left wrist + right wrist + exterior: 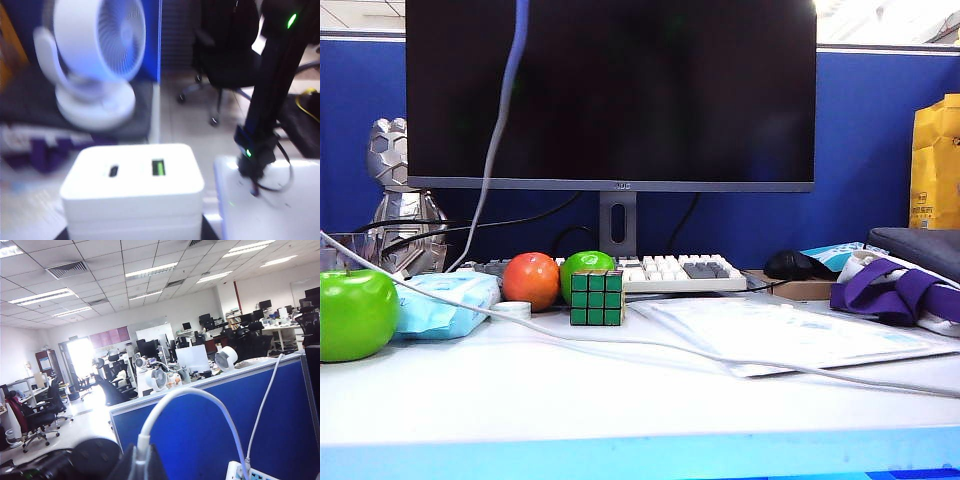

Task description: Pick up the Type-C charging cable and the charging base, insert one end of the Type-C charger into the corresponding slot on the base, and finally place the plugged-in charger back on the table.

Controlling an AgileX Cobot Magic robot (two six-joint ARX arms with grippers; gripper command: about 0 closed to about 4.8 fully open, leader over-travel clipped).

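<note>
White charging base [132, 187] in left tool, Type-C charging cable [180, 397] in right tool

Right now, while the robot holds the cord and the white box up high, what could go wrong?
1. The Type-C charging cable trails across the table beside the Rubik's cube and orange fruit; pulling might drag them.
2. The right gripper pinches the cable just behind its plug, so the plug could tilt and miss.
3. The charging base, in the left gripper, shows two small slots; picking the wrong one is possible.
</note>
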